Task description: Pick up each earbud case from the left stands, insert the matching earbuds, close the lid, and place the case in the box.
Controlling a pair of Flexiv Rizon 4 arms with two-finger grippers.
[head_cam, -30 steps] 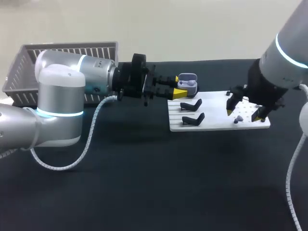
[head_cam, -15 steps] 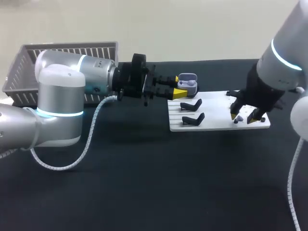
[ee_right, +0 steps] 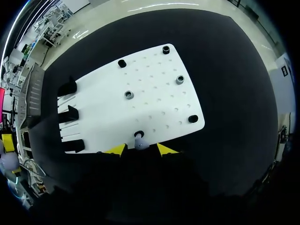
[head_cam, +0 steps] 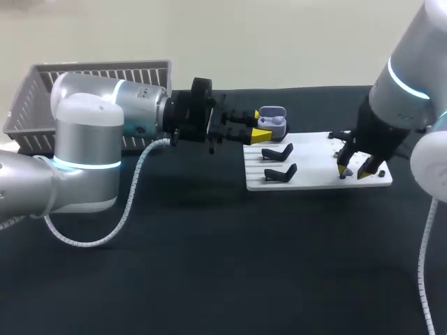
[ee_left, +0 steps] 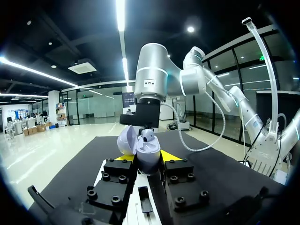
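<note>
Head view: records left tool (head_cam: 259, 124) clenched on lilac case (head_cam: 274, 121), held near far left corner of white board (head_cam: 314, 162) and beyond two black stands (head_cam: 278, 152). Left wrist view: confirms grip on case body from two sides, lid swung open, with what looks like a seated earbud (ee_left: 147, 136) inside. Judges long axis of case to run along the fingers, mouth pointing up; exact tilt not determinable. Right wrist view: places right tool (ee_right: 140, 150) released, tips astride loose earbud (ee_right: 139, 143) by board edge nearest robot, no contact visible. Takes step in hand to be picking that earbud. Recommends: descend squarely, keep earbud centred between tips, close gently on its sides, lift straight before crossing desk (head_cam: 209, 272) to case. Cannot tell loose earbud's own heading: too small. Notes ribbed basket (head_cam: 38, 91) well apart behind left arm, case not yet in it.
</note>
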